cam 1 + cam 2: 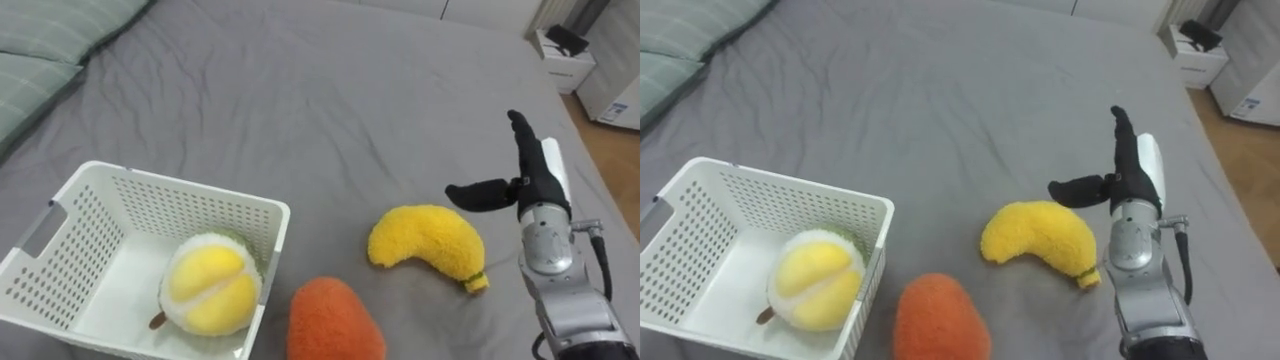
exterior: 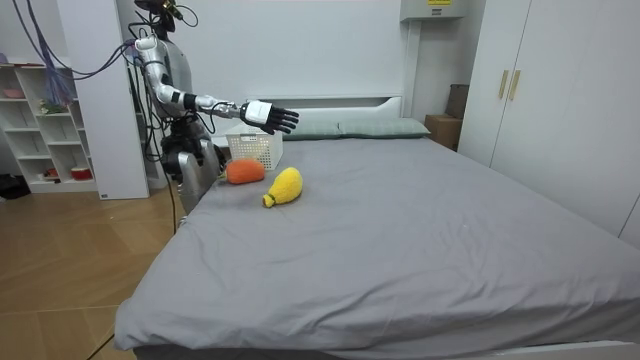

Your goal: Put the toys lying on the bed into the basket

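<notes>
Right hand [image 1: 535, 182] hovers wide open over the grey bed [image 1: 330, 90], just beside the yellow plush banana [image 1: 428, 243]. Closing from the side might shove the soft toy away rather than grasp it.

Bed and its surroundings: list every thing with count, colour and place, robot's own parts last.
bed: one, grey sheet, under everything the eye views show
pillows: two, grey-green, at the head of the bed, on the robot's far left
basket: one, white, perforated, on the bed at the robot's near left
round plush toy: one, yellow and white, inside the basket
orange plush toy: one, on the sheet just right of the basket
banana plush toy: one, yellow, on the sheet right of the orange one
bedside cabinet: one, white, beyond the bed's far right corner
wardrobe: one, white, room view's right
shelf unit: one, white, room view's left
right hand: one, black, open, held above the sheet beside the banana toy
</notes>
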